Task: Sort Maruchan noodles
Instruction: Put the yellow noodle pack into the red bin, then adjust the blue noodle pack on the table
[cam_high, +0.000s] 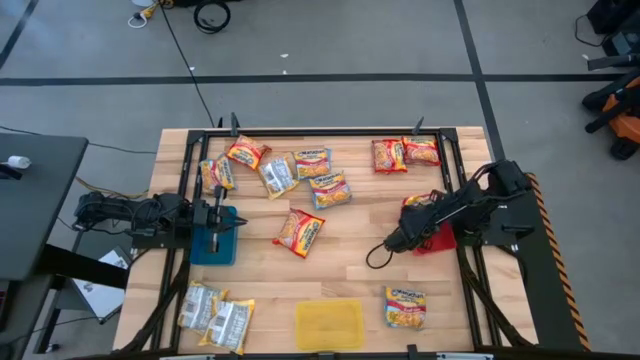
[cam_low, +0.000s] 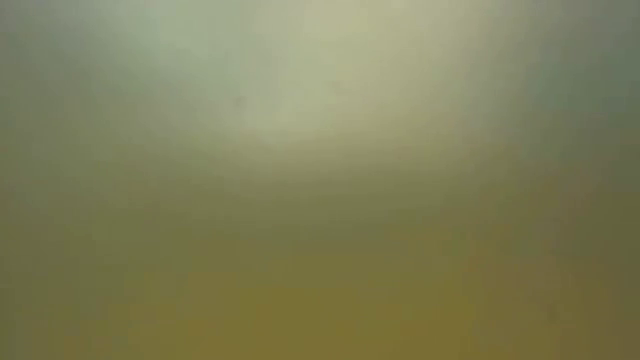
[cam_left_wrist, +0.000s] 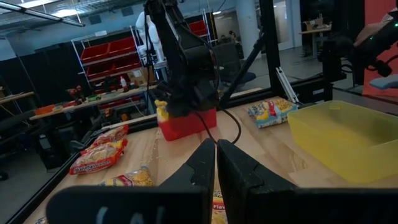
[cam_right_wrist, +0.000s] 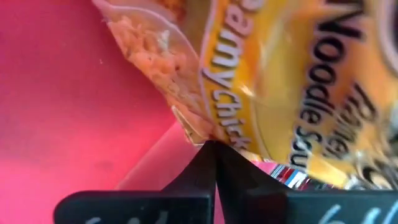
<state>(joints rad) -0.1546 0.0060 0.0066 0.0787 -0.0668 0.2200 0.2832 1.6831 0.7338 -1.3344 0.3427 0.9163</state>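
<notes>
- Right gripper (cam_right_wrist: 213, 149) is down in the red tray (cam_high: 437, 238) at the table's right edge, fingers pressed together. A yellow creamy-chicken packet (cam_right_wrist: 292, 81) lies in the tray just ahead of the tips; whether they pinch its edge, can't tell.
- Left gripper (cam_left_wrist: 216, 155) hangs over the blue tray (cam_high: 213, 245) on the left side, fingers pressed together, holding nothing.
- Yellow tray (cam_high: 329, 324) at the near edge looks empty.
- Progress, my read: early. Only the red tray shows a packet in it.
- Still loose: a cluster of packets (cam_high: 315, 160) across the far half, two red ones (cam_high: 405, 153) at far right, one mid-table (cam_high: 299, 232), two silvery ones (cam_high: 216, 315) near left, one (cam_high: 405, 306) near right.
- Surface: light wood table (cam_high: 350, 265) in a black frame.
- Room: grey floor with cables; left wrist view shows shelving with red bins (cam_left_wrist: 106, 53) and workbenches behind.
- Low view is fully blurred, no use.
</notes>
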